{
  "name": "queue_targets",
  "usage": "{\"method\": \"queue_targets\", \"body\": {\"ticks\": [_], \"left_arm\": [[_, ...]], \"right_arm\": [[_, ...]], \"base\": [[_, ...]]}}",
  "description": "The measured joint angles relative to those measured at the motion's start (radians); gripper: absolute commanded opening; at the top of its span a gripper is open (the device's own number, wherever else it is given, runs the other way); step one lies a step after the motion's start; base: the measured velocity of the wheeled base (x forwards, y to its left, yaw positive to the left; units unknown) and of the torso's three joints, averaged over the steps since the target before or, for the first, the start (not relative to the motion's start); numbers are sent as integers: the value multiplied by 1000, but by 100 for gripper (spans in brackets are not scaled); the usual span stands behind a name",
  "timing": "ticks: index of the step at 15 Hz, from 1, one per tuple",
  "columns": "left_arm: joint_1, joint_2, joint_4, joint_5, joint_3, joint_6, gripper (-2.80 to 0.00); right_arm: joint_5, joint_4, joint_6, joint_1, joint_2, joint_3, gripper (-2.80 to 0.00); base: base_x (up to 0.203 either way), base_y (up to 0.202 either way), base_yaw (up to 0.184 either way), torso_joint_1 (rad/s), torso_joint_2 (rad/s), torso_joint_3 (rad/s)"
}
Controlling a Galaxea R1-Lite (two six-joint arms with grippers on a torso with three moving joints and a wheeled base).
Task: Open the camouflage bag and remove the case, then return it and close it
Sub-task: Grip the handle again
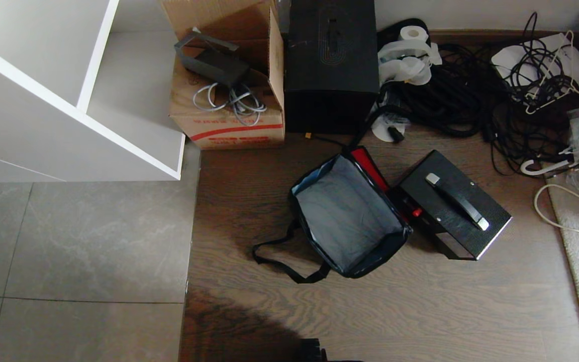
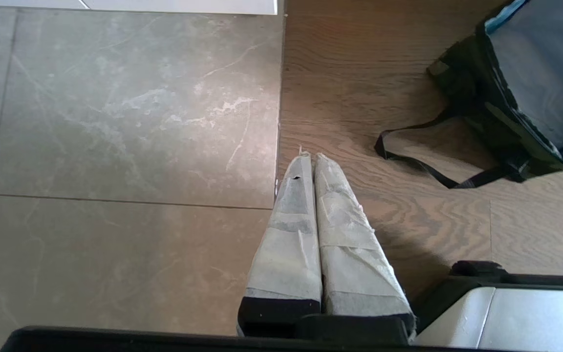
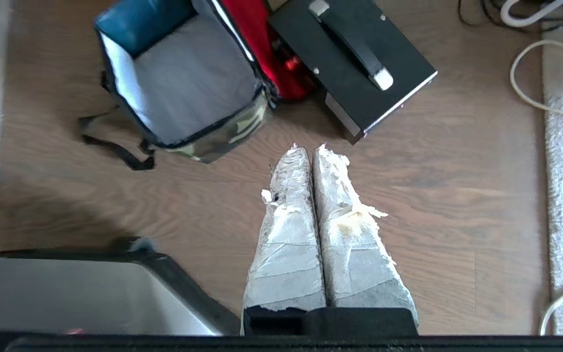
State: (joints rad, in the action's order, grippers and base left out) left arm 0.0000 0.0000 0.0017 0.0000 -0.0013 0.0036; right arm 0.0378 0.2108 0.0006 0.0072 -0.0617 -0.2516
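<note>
Only the wrist views show the claws: the right claw [image 3: 309, 148] and left claw [image 2: 309, 155] both hang pressed together, empty, above the wooden floor [image 1: 420, 311]. Ahead, the camouflage bag [image 3: 223, 139] gapes open, the case [image 1: 454, 204] beside it, touching. Behind stand a tall black box [image 1: 330, 65], cardboard box [image 1: 229, 120] and tangled cables [image 1: 495, 100].

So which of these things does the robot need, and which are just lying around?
Needed:
- camouflage bag, open and empty
- case, on the floor beside the bag

Just lying around:
- cardboard box
- tall black box
- tangled cables
- white shelf
- tape roll
</note>
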Motion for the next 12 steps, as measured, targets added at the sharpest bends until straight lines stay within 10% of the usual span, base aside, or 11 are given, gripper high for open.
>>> {"method": "queue_targets", "body": {"ticks": [12], "left_arm": [[0, 0, 0, 0, 0, -1, -280]], "right_arm": [[128, -66, 139, 1, -1345, -574, -280]], "base": [[0, 0, 0, 0, 0, 0]]}}
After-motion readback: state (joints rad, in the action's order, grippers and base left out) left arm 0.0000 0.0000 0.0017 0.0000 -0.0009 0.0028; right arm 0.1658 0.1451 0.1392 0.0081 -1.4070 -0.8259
